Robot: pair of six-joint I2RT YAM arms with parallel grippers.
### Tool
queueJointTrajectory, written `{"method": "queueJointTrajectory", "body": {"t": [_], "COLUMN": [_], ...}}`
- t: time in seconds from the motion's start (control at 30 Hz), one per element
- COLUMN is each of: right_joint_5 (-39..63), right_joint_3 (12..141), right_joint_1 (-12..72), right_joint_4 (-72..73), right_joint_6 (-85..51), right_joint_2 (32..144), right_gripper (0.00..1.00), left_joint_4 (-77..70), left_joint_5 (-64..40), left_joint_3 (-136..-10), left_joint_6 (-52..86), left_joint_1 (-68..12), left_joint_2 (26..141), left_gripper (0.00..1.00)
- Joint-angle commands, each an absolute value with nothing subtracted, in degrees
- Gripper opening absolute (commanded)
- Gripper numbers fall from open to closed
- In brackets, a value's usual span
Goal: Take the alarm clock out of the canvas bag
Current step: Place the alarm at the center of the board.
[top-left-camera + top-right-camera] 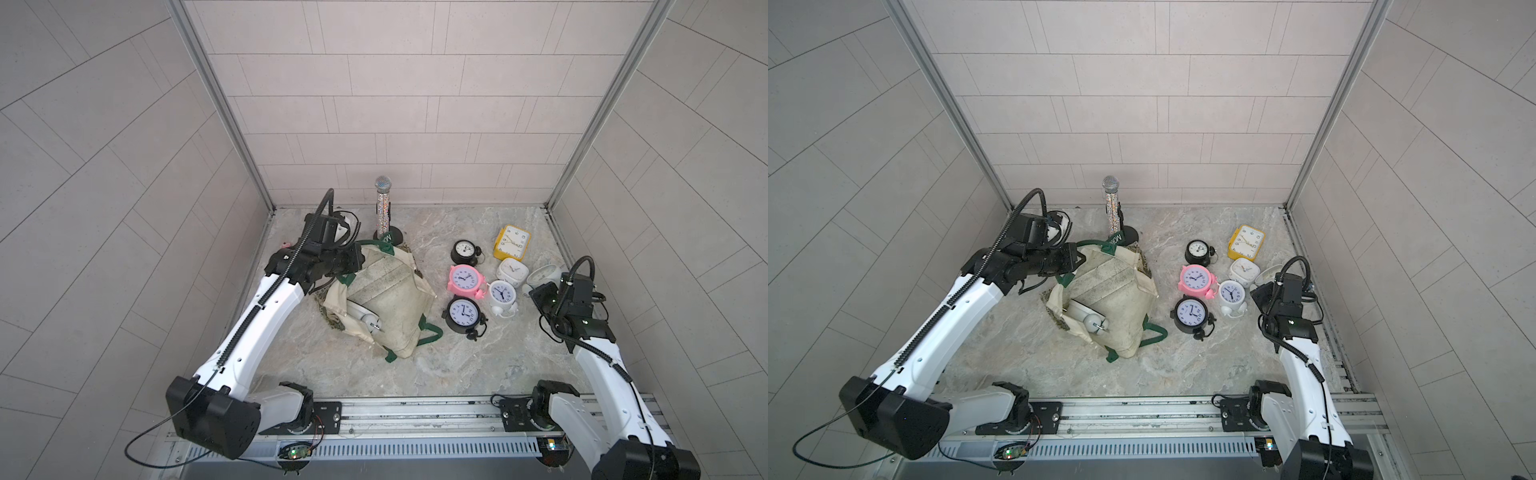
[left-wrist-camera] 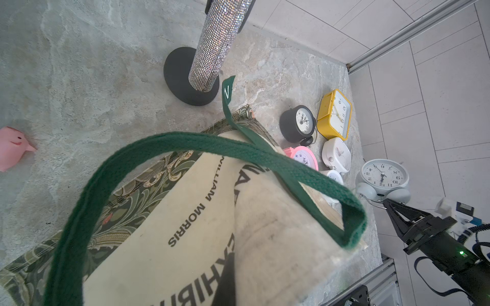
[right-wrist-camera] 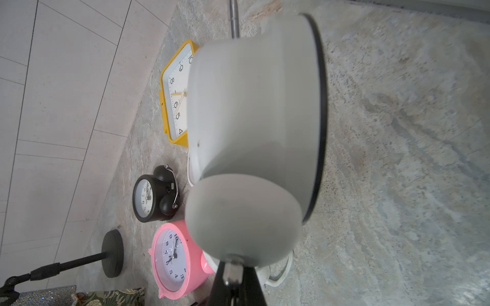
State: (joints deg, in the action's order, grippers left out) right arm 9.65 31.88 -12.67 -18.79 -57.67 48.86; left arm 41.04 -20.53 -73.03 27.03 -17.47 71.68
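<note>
Presently, the left gripper (image 1: 358,259) is clenched at the far rim of the canvas bag (image 1: 395,299), where a green handle (image 2: 185,140) loops up past its wrist. Whether the pads pinch strap or cloth cannot be told. The bag lies slumped directly before and below that gripper, its mouth turned toward the arm's base.

An alarm clock (image 1: 1092,321), pale with a grey bell and a metal stud, lies in that mouth, nearer the arm's base than the left gripper and well apart from the right one.

The right gripper (image 3: 233,273) is clamped on the stud beneath the bell of a white twin-bell clock (image 3: 254,106). Whether that clock rests on the table cannot be told. A pink clock (image 1: 464,279), a black clock (image 1: 462,312) and a yellow clock (image 1: 513,241) stand just beyond its fingertips, on the bag's side.

Judgement: one clock is being set among the group, while another remains bagged. The next move calls for the right jaws to let go, cross to the mouth and take the bell or stud. The left grip should keep the rim raised.
</note>
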Motion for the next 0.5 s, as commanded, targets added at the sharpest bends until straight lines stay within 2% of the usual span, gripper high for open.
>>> {"method": "queueJointTrajectory", "body": {"t": [0.0, 0.17, 0.33, 0.47], "right_joint_5": [13.6, 18.6, 19.1, 22.4], "right_joint_3": [31.4, 28.3, 25.9, 22.5], "right_joint_1": [-14.4, -15.9, -17.0, -21.4], "right_joint_4": [-10.6, -4.9, -1.9, 1.0], "right_joint_6": [-61.8, -66.7, -67.3, -68.5], "right_joint_2": [49.8, 52.5, 53.4, 55.9], "right_gripper": [0.00, 0.00, 0.00, 0.00], "left_joint_4": [39.9, 40.0, 40.0, 39.9], "left_joint_5": [-20.5, -20.6, -21.0, -21.1], "left_joint_3": [-72.8, -72.7, -72.8, -73.0], "left_joint_6": [26.9, 26.8, 27.0, 27.1], "left_joint_1": [-17.0, -17.0, -17.0, -17.0], "left_joint_2": [70.7, 70.8, 71.1, 71.4], "left_gripper": [0.00, 0.00, 0.00, 0.00]}}
